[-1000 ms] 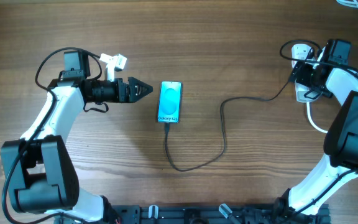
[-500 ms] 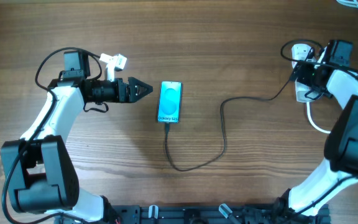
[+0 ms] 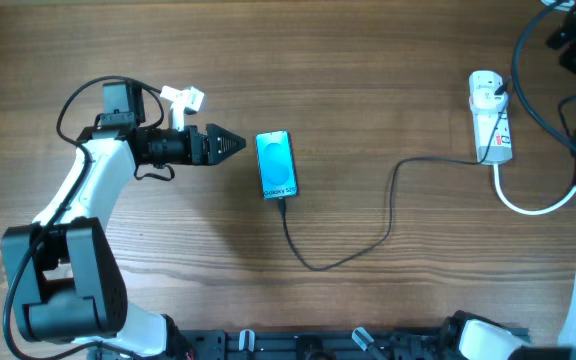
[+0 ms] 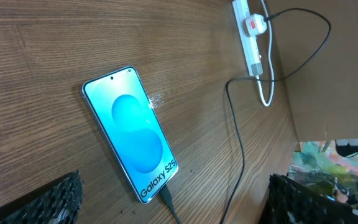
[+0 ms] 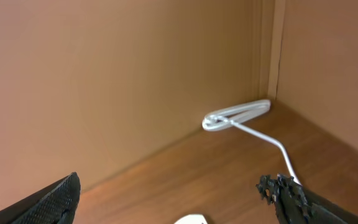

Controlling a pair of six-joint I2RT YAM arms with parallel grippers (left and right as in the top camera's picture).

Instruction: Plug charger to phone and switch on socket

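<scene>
The phone (image 3: 276, 165) lies screen-up at the table's middle, its blue screen lit (image 4: 135, 140). The charger (image 3: 388, 225), a thin black cable, runs from the phone's lower end in a loop to the socket (image 3: 490, 128), a white strip at the far right. In the left wrist view its connector (image 4: 166, 198) sits in the phone's end. My left gripper (image 3: 236, 143) hovers just left of the phone, open and empty (image 4: 174, 211). My right gripper (image 5: 179, 202) is open and empty, raised near the back right corner, away from the socket.
A thick white lead (image 3: 533, 205) curves from the socket toward the right edge. A coil of white cable (image 5: 235, 115) lies by a brown wall in the corner. A small white clip (image 3: 183, 98) sits on the left arm.
The right arm has lifted off the socket and pulled back to the top right corner, leaving the socket uncovered. The phone turned slightly and the cable's loop shifted right. The left arm stayed still.
</scene>
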